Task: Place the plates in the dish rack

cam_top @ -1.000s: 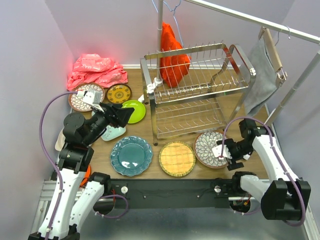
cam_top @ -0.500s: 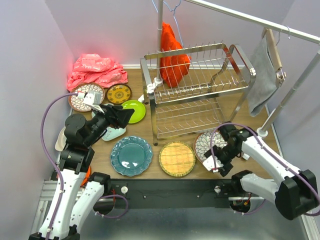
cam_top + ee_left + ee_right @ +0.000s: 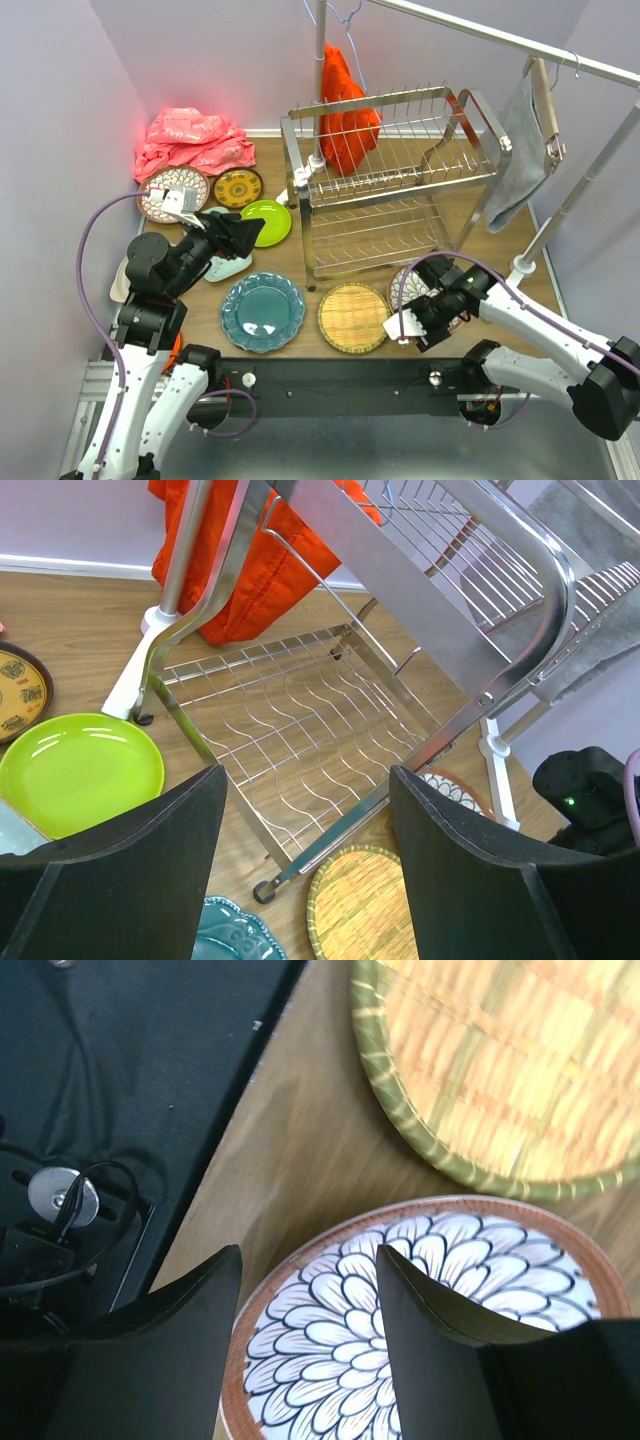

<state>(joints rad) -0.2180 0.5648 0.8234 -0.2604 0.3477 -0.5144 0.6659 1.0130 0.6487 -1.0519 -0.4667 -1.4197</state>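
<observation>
Right gripper (image 3: 308, 1270): jaws apart, nothing clamped, poised over the near rim of the white petal-patterned plate (image 3: 440, 1290). We note the plate lies flat, just beside the woven-yellow plate (image 3: 500, 1070), with the dish rack (image 3: 390, 190) beyond. Left gripper (image 3: 300, 860), likewise spread and empty, hangs well apart; the right arm is nearer.

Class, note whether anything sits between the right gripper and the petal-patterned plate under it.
Nothing visible does. The right gripper hangs open right over the rim of the petal-patterned plate; the woven plate lies beside it, apart.
</observation>
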